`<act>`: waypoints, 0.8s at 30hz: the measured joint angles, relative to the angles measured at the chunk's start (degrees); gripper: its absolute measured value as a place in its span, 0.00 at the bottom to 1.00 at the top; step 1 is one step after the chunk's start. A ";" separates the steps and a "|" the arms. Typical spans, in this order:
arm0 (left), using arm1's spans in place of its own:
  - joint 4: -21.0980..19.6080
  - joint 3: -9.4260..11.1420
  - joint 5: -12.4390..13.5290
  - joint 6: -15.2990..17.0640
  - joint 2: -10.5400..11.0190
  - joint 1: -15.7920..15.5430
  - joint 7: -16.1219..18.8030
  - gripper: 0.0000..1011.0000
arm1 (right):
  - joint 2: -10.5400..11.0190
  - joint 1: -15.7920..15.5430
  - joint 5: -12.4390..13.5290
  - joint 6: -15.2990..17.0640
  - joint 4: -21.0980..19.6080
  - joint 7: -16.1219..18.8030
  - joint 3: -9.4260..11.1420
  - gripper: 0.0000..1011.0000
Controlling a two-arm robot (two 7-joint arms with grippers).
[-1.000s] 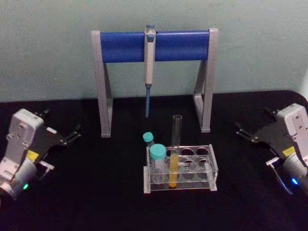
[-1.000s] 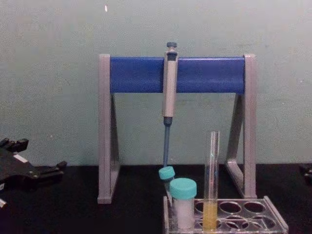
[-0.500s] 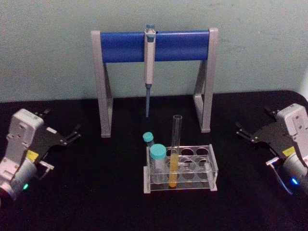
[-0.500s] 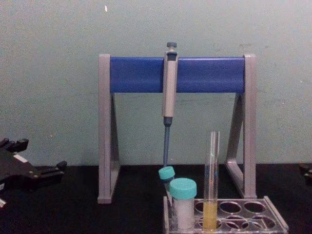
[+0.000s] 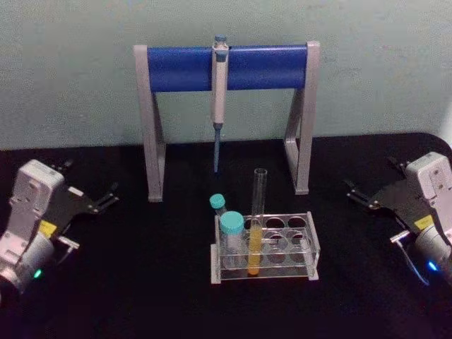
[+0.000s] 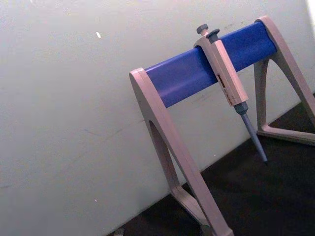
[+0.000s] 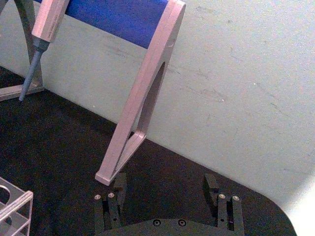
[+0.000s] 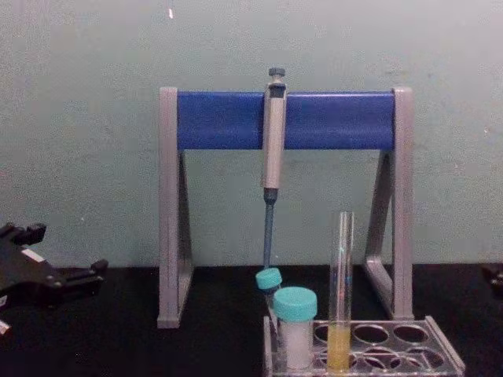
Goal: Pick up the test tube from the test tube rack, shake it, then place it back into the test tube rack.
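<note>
Test tube point(image 5: 257, 219) stands upright in the test tube rack point(image 5: 313, 248), yellow liquid in its bottom part, just beside a teal-capped vial point(image 5: 232, 236). Your left gripper point(image 5: 88, 180) sits well apart to the rack's left, fingers spread. Your right gripper point(image 5: 374, 178) sits well apart to its right, fingers likewise spread.

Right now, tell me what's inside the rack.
The test tube stands upright in the rack, yellow liquid at its bottom, beside a teal-capped vial. Whether the smaller vial behind sits in a hole is hidden.
</note>
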 joint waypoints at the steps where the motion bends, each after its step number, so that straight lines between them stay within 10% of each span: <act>1: 0.00 0.00 0.00 0.00 0.00 0.00 0.00 0.99 | 0.00 0.00 0.00 0.00 0.00 0.00 0.00 0.99; 24: 0.00 0.00 0.00 0.00 0.00 0.00 0.00 0.99 | 0.00 0.00 0.00 0.00 0.00 0.00 0.00 0.99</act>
